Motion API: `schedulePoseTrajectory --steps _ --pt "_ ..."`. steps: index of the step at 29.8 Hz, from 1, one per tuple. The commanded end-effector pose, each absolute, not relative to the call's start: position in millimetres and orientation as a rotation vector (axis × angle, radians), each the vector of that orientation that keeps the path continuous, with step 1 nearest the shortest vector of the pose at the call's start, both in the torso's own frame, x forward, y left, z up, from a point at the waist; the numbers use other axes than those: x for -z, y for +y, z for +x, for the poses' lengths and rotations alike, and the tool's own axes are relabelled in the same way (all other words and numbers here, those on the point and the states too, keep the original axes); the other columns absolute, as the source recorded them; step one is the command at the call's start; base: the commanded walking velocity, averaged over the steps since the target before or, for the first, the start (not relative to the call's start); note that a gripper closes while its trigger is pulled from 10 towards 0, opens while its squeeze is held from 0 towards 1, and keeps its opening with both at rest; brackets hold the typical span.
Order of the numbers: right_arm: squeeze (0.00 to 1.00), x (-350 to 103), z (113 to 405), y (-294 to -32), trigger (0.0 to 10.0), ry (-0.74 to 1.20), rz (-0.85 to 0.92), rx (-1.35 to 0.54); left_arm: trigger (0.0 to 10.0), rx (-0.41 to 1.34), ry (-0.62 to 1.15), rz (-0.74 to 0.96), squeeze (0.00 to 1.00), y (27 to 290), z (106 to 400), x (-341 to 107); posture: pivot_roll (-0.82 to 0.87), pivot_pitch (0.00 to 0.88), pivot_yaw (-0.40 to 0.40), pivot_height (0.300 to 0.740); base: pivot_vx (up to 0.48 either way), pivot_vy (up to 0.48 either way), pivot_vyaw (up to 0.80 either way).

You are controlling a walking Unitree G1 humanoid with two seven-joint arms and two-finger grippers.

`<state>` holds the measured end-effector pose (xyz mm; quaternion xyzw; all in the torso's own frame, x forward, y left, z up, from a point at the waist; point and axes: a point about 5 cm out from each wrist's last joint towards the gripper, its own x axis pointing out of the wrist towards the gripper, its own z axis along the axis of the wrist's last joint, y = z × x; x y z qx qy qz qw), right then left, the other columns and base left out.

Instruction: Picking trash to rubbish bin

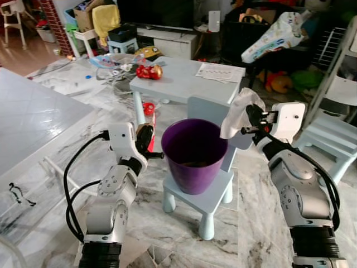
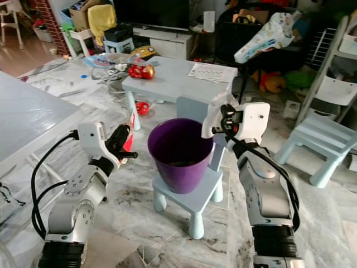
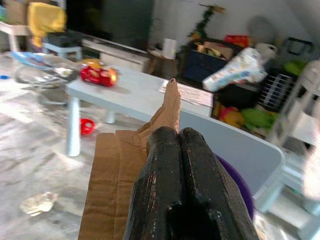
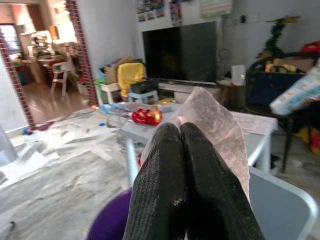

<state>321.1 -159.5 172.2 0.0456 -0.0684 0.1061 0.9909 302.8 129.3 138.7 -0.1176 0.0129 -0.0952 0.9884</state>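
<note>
Just above the purple bin's [image 1: 194,155] rim, the right hand [image 1: 249,120] pinches a limp, light tissue [image 1: 237,111] by one edge. Beside the bin, the left hand [image 1: 146,137] pinches stiff cardboard [image 3: 117,170].

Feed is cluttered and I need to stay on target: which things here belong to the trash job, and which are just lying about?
Job:
- purple bin on the small blue chair
- white tissue pinched in the right end effector
- brown cardboard pinched in the left end effector

Lying about:
- red toy car and paper sheet on the light blue table
- TV
- diaper pack
</note>
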Motion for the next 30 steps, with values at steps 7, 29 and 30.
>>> schedulePoseTrajectory --steps 7,29,30 --pt "0.0 -178.3 321.6 -157.3 0.0 -0.161 0.092 -0.217 0.0 0.176 0.013 -0.213 0.0 134.1 306.2 -141.0 -0.05 0.012 0.06 0.74 0.458 0.0 0.0" --pt "0.0 -162.7 321.3 -147.9 0.0 -0.074 0.124 -0.224 0.0 0.219 0.087 -0.175 0.0 131.9 304.5 -124.7 -0.05 0.013 0.063 0.74 0.154 0.0 0.0" --pt "0.0 -160.8 321.1 -147.1 0.0 -0.067 0.127 -0.225 0.0 0.225 0.092 -0.17 0.0 131.8 304.2 -122.9 -0.04 0.008 0.064 0.74 0.0 0.0 0.0"
